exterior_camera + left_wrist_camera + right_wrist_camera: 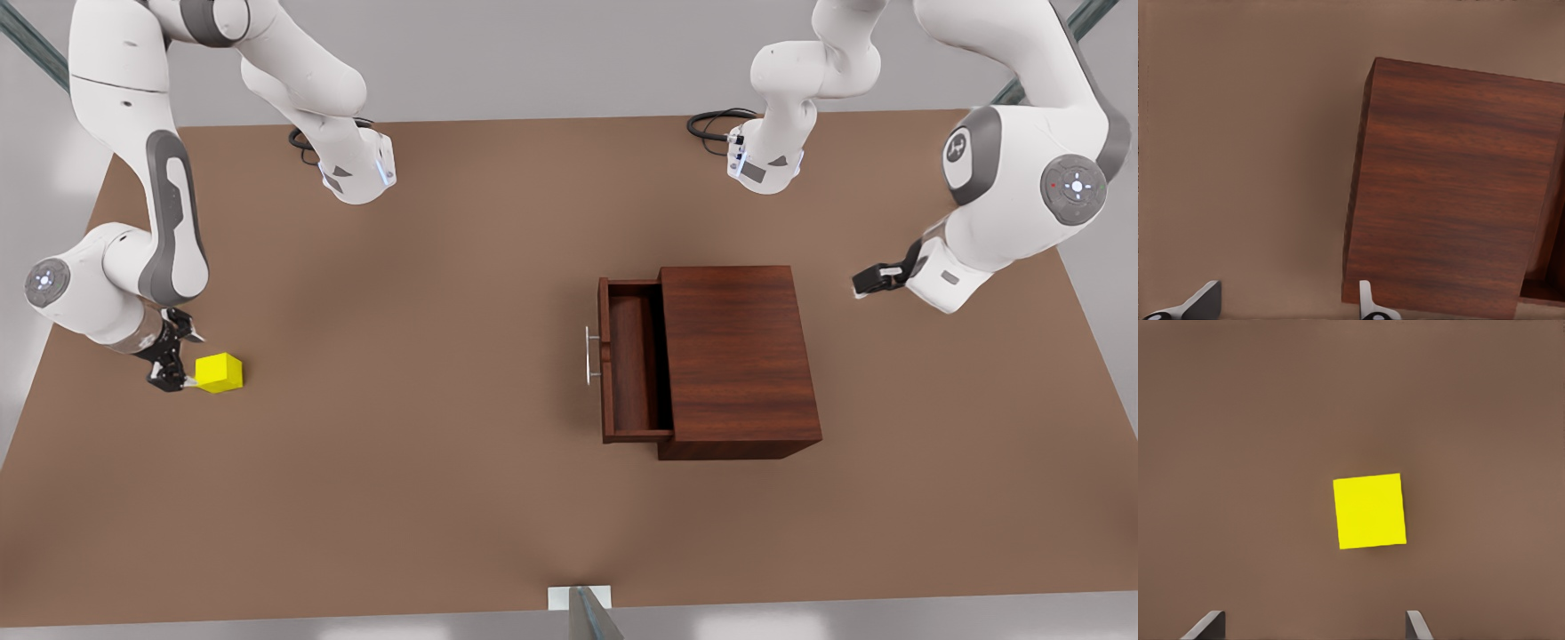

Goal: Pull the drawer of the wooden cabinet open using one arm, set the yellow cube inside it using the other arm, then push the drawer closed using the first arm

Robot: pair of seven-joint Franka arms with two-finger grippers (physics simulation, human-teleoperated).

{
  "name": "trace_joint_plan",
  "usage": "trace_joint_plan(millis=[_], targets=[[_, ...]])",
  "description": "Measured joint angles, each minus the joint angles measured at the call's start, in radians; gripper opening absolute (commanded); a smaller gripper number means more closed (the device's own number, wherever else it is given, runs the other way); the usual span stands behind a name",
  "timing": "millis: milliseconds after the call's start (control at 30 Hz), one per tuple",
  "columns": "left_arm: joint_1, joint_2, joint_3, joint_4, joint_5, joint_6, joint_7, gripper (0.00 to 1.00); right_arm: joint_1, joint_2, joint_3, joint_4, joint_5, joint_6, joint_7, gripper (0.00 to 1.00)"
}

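Observation:
The wooden cabinet (738,356) stands right of the table's middle in the front view. Its drawer (636,369) is pulled out toward the front view's left, empty, with the silver handle (590,356) on its front. The yellow cube (220,372) rests on the table at the far left. My right gripper (169,369) hovers just beside and above it, open; in the right wrist view the cube (1369,511) lies ahead of the spread fingers (1417,627), not between them. My left gripper (869,281) waits open to the right of the cabinet (1451,193), apart from it.
The brown table (427,498) has wide bare room between cube and drawer. Black cables (716,120) lie by the arm bases at the back. A small white bracket (580,597) sits at the table's front edge.

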Motion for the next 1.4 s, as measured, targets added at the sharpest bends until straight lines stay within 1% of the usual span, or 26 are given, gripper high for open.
trace_joint_plan(millis=[100, 267, 333, 433, 700, 833, 1067, 1400], targets=[[0.017, 0.0, 0.0, 0.0, -0.001, -0.002, 0.024, 1.0, -0.025, 0.018, 0.002, -0.002, -0.021, 0.024, 0.025, 1.0], [0.003, -0.001, 0.0, -0.003, -0.001, -0.003, 0.053, 1.0, -0.033, 0.053, 0.013, -0.002, -0.061, 0.047, 0.054, 1.0], [-0.008, 0.001, -0.002, 0.001, -0.003, -0.001, 0.06, 1.0, -0.063, 0.067, 0.044, -0.002, -0.075, 0.053, 0.063, 1.0], [-0.025, 0.007, 0.005, 0.001, -0.004, 0.009, 0.069, 1.0, -0.149, 0.095, 0.127, -0.001, -0.109, 0.067, 0.073, 1.0], [0.015, 0.006, 0.005, -0.007, -0.002, 0.019, 0.087, 1.0, -0.2, 0.166, 0.178, 0.001, -0.183, 0.113, 0.095, 1.0], [0.01, 0.004, -0.002, -0.009, -0.001, 0.018, 0.093, 1.0, -0.279, 0.196, 0.248, 0.001, -0.226, 0.129, 0.102, 1.0], [-0.033, 0.002, -0.001, -0.007, 0.015, 0.016, 0.102, 1.0, -0.343, 0.225, 0.297, 0.001, -0.302, 0.142, 0.114, 1.0], [-0.012, 0.003, -0.007, -0.003, 0.024, 0.015, 0.108, 1.0, -0.376, 0.276, 0.335, -0.002, -0.404, 0.151, 0.13, 1.0]])
